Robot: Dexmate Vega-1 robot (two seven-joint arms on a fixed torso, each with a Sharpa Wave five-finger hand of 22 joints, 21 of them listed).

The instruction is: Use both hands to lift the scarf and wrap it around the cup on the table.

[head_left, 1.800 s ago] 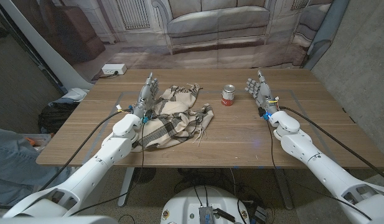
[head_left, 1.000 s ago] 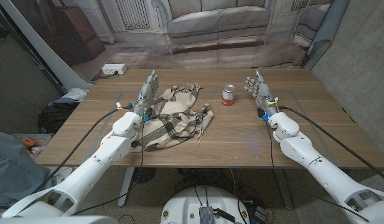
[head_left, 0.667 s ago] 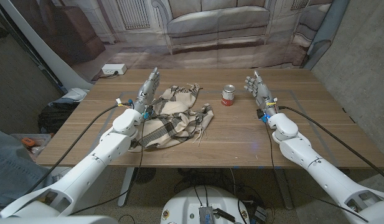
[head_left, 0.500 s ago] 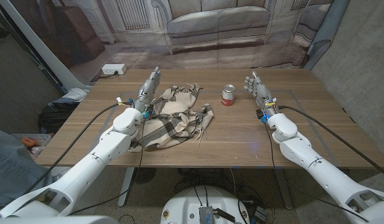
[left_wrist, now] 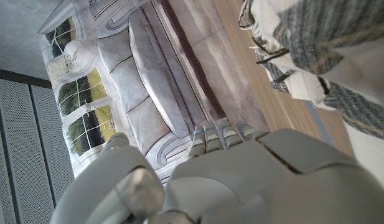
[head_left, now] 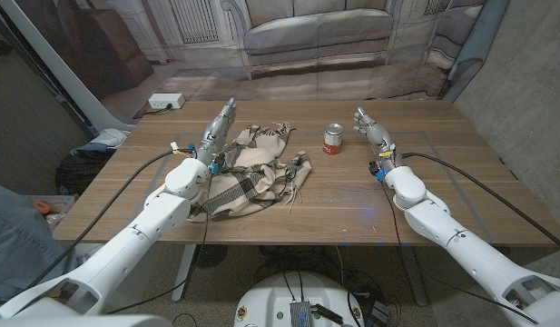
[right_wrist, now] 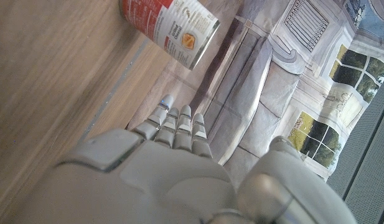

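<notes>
Wooden table [head_left: 352, 195]: one scarf [head_left: 252, 168], one can [head_left: 333, 140], left hand [head_left: 216, 132] and right hand [head_left: 374, 132] both empty, fingers extended.

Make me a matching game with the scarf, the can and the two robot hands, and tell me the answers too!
Things:
1. scarf
2. can
3. left hand
4. right hand

Clues:
A. red and white, standing upright
B. open, beside the can, touching nothing
C. beige with dark stripes, lying crumpled
D. open, at the scarf's far edge, holding nothing

Pairs: 1-C, 2-A, 3-D, 4-B
</notes>
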